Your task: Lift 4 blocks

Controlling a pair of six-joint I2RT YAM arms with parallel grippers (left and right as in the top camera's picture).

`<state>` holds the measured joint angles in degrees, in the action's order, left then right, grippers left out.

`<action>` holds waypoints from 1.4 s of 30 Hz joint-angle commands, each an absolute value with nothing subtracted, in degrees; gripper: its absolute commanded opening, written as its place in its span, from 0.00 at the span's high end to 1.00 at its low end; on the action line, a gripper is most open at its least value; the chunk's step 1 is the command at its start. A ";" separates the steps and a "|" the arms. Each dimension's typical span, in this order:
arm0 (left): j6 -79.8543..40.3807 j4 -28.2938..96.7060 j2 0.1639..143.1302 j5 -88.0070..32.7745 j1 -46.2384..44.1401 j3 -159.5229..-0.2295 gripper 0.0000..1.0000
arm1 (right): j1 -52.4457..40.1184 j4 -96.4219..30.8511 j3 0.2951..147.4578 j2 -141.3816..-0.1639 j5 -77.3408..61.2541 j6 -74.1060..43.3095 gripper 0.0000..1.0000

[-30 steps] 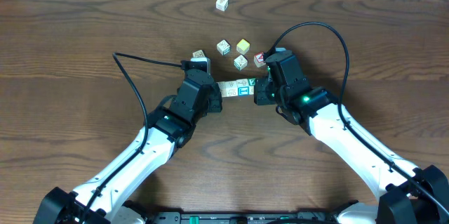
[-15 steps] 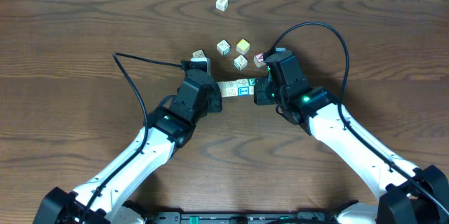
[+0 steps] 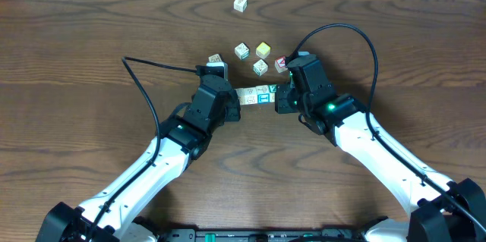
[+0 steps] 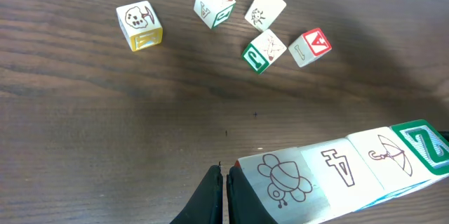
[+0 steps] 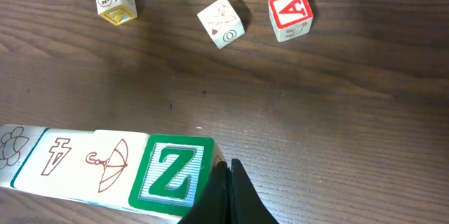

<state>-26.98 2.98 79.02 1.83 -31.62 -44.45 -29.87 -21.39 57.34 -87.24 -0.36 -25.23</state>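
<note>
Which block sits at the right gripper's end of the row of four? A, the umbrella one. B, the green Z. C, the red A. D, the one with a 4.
B: in the right wrist view the green Z block is the last one in the row, right against the shut right gripper.

Block row (image 3: 256, 95) between left hand (image 4: 223, 185), right hand (image 5: 226, 178)

The closed jaws touch the left end of a row of four blocks (image 4: 337, 171), with five loose cubes (image 4: 265, 50) beyond.
</note>
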 commanded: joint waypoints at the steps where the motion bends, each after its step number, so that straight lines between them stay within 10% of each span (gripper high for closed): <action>1: -26.87 0.82 78.54 -11.14 -35.18 -45.63 0.93 | -34.72 -19.51 58.50 -85.93 -15.05 -26.11 0.99; 42: -26.87 1.28 78.54 -11.38 -35.18 -45.41 0.93 | -34.98 -19.90 58.50 -87.59 -15.05 -26.13 0.99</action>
<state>-26.98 3.14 79.02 1.52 -31.62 -44.45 -29.87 -21.65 57.34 -87.24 -0.34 -25.23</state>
